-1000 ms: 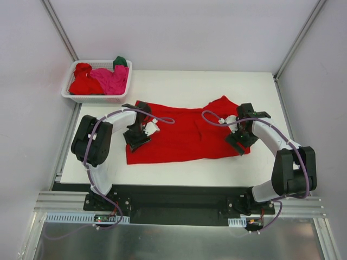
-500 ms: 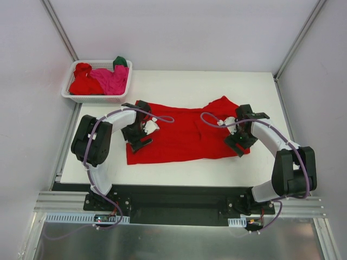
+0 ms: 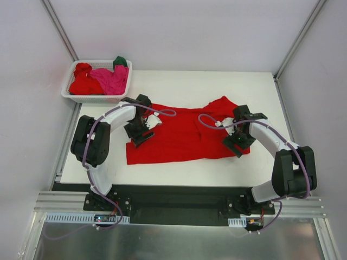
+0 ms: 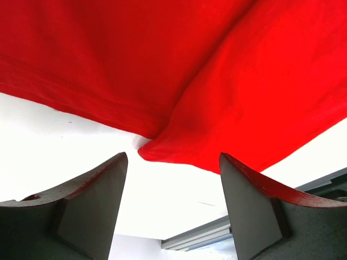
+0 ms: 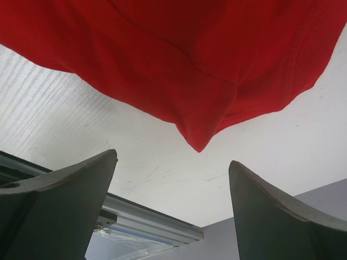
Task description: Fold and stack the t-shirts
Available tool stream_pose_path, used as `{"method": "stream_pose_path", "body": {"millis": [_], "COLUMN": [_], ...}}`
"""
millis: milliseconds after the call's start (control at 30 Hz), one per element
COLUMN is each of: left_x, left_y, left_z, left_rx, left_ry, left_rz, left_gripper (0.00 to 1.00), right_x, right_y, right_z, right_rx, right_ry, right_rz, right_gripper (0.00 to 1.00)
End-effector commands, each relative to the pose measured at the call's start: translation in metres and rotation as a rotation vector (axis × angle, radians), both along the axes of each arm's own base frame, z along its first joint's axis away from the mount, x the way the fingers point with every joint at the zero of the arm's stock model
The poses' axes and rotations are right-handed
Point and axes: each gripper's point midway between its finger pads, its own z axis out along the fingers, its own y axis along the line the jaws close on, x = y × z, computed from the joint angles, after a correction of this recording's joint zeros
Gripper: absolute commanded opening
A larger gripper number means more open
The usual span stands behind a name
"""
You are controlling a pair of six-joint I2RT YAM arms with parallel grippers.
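The red t-shirt point(image 3: 184, 135) is laid out flat on the white table point(image 3: 184, 86), crosswise in front of both arms, while other t-shirts point(image 3: 103, 81) are heaped in the white lattice basket point(image 3: 95, 98) at the far left corner. The left gripper point(image 4: 173, 160) is seen with its jaws spread and nothing between them, poised just short of a cloth corner point(image 4: 152, 151) at the shirt's left end, where two layers appear to meet. The right gripper point(image 5: 172, 157) is likewise held wide apart and empty, lined up on a pointed corner point(image 5: 198, 142) at the right end. Trouble can be foreseen here. If the jaws are closed too high, only the top layer may be caught and the lower one left behind, so a crooked fold would be made. If one corner is gripped and the other missed, the shirt could be dragged askew. And if the cloth is pushed before it is pinched, the edge may be bunched up.
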Motion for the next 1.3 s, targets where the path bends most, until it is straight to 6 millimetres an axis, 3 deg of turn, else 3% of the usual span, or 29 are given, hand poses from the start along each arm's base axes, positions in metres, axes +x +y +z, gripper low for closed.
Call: {"method": "stream_pose_path", "body": {"millis": [0,333,800,900,1067,1267], "left_x": [-0.008,0.000,0.005,0.006,0.010,0.013], "left_y": [-0.002,0.020,0.027,0.028,0.024,0.022], "left_z": [0.016,0.002,-0.015,-0.019,-0.016,-0.008], "left_rx": [-0.046,0.004,0.056,0.064,0.048,0.036], "left_ry": [0.027,0.048,0.066,0.076,0.065,0.044], "left_rz": [0.011,0.056,0.055,0.056,0.065,0.068], "left_gripper": [0.69,0.66,0.59,0.52,0.43,0.40], "right_x": [-0.005,-0.008,-0.010,-0.011,-0.012,-0.011], "right_y": [0.004,0.004,0.006,0.006,0.005,0.006], "right_z": [0.003,0.003,0.003,0.003,0.003,0.003], "right_rx": [0.015,0.019,0.033,0.034,0.029,0.033], "right_ry": [-0.003,-0.001,0.005,0.006,0.007,0.003], "right_rz": [-0.003,-0.002,-0.001,0.002,0.003,0.003], "right_gripper": [0.89,0.89,0.91,0.93,0.93,0.93]}}
